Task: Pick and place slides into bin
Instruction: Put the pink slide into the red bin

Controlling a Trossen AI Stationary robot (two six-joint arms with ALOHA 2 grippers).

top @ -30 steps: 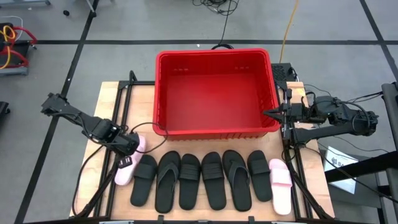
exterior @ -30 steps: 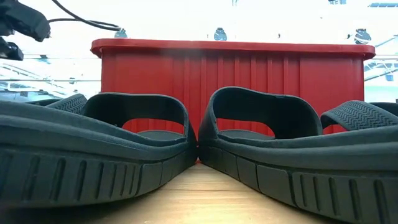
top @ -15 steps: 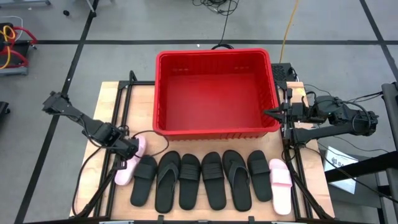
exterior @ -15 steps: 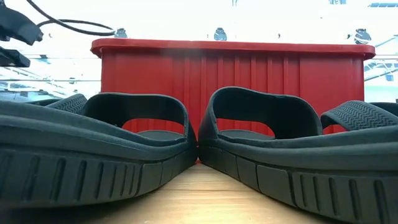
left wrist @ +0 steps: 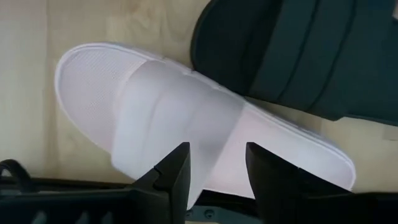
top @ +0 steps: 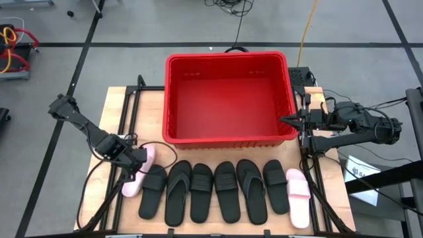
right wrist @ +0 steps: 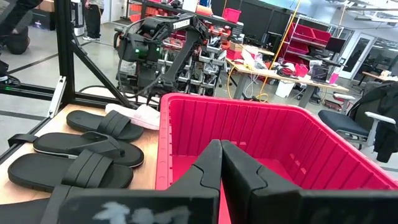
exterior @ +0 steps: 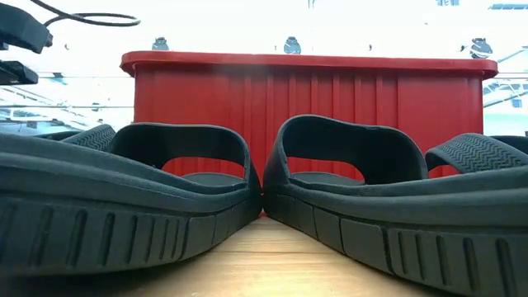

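Eight slides lie sole-down in a row along the table's near edge: a pale pink one [top: 131,184] at the left end, six black ones [top: 215,190] in the middle, and a pale pink one [top: 299,197] at the right end. The red bin [top: 225,57] stands behind them, with nothing in it. My left gripper [top: 137,165] is open just over the left pink slide [left wrist: 155,118]. One finger stands above the slide's wide strap [left wrist: 180,112], the other above the bare footbed beside it. My right gripper [top: 288,121] is shut and empty beside the bin's right rim [right wrist: 186,102].
Black frame rails [top: 125,106] run along the table's left and right sides. A cable [top: 165,142] loops from the left arm in front of the bin. Bare wood shows left of the bin. The nearest black slide [left wrist: 311,50] lies right beside the left pink one.
My left gripper has come down a little over the left pink slide's far end. The slides and my right arm have kept still.
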